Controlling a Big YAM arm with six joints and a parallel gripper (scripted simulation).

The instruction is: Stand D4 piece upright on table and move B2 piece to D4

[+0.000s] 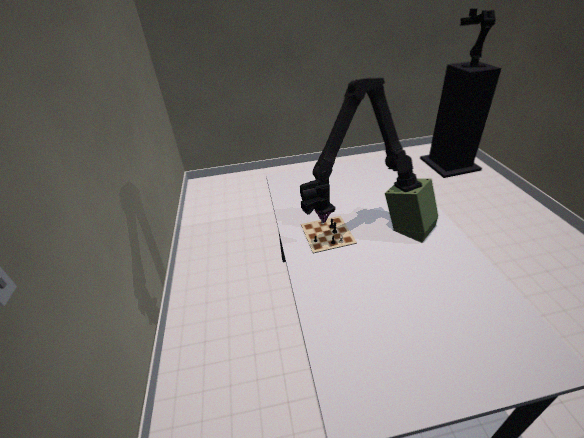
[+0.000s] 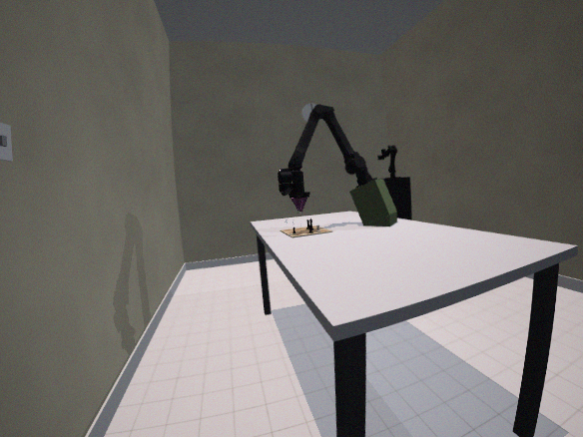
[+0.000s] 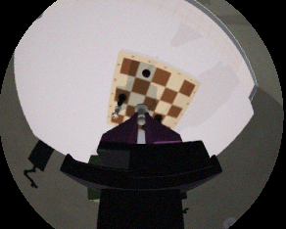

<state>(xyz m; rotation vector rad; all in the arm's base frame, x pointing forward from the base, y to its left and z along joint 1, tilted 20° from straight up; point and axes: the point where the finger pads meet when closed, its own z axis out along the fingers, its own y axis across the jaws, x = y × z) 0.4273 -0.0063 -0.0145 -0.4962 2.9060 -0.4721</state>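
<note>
A small chessboard [image 1: 322,246] [image 2: 290,232] [image 3: 183,88] lies on the white table [image 1: 400,300] [image 2: 399,264] near its far left edge. My gripper [image 1: 324,216] [image 2: 299,206] [image 3: 141,115], with purple fingers, hangs a little above the board's back edge. It is shut on a small pale chess piece [image 3: 142,119], which shows between the fingertips in the wrist view. A black piece [image 3: 146,71] and another black piece [image 3: 121,99] stand on the board, with a pale piece [image 3: 117,114] at its edge. In the top view, dark pieces [image 1: 333,226] [image 1: 315,238] stand on the board.
The arm's green base block [image 1: 412,210] [image 2: 374,202] stands on the table right of the board. A tall black pedestal [image 1: 460,120] [image 2: 399,197] with a camera arm stands on the floor behind the table. The table's left edge runs close to the board.
</note>
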